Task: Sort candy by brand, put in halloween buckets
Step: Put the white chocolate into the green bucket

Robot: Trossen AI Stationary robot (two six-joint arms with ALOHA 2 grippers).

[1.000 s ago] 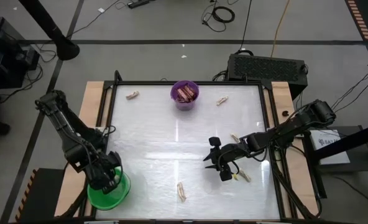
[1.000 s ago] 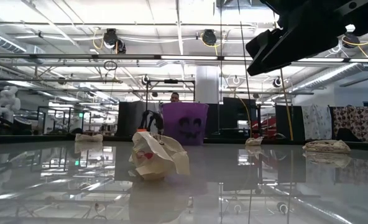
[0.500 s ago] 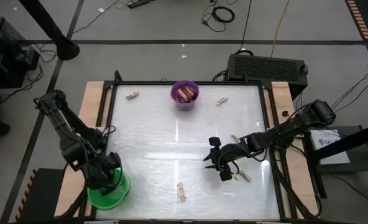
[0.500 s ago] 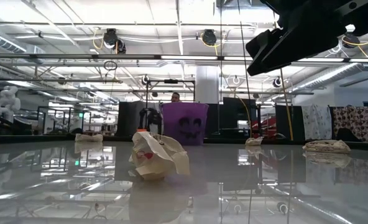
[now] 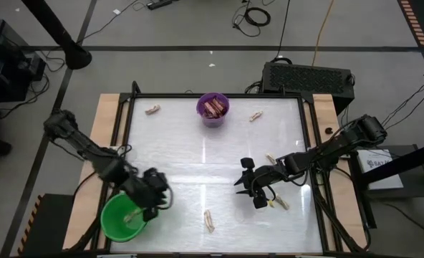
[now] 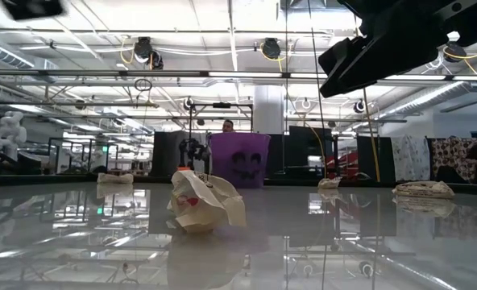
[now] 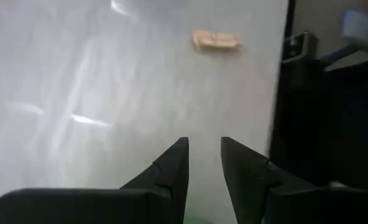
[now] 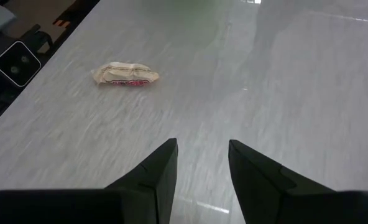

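My left gripper [image 5: 155, 195] is open and empty, just right of the green bucket [image 5: 119, 222], over bare table. One cream candy [image 5: 132, 216] lies inside that bucket. The purple bucket [image 5: 213, 109] stands at the far edge with maroon bars [image 5: 213, 107] in it. My right gripper [image 5: 246, 183] hangs open and empty right of the table's middle. Several cream candies lie loose on the table: [image 5: 152, 110], [image 5: 256, 115], [image 5: 270, 159], [image 5: 278, 203], [image 5: 209, 221]. One cream candy [image 8: 125, 73] lies ahead of my right gripper [image 8: 201, 155]. Another [image 7: 215, 40] lies ahead of my left gripper [image 7: 202, 163].
The white tabletop has a dark frame [image 5: 126, 122] and wooden side strips [image 5: 108, 115]. In the low view a cream candy [image 6: 202, 201] sits close in front, with the purple bucket [image 6: 240, 159] behind it and my right arm [image 6: 400, 40] overhead. A person shows far off in the room.
My left gripper has swung from above the green bucket toward the table's right, and now stands beside the bucket. The bucket's inside, covered before, now shows with one cream candy in it. My right arm has kept still.
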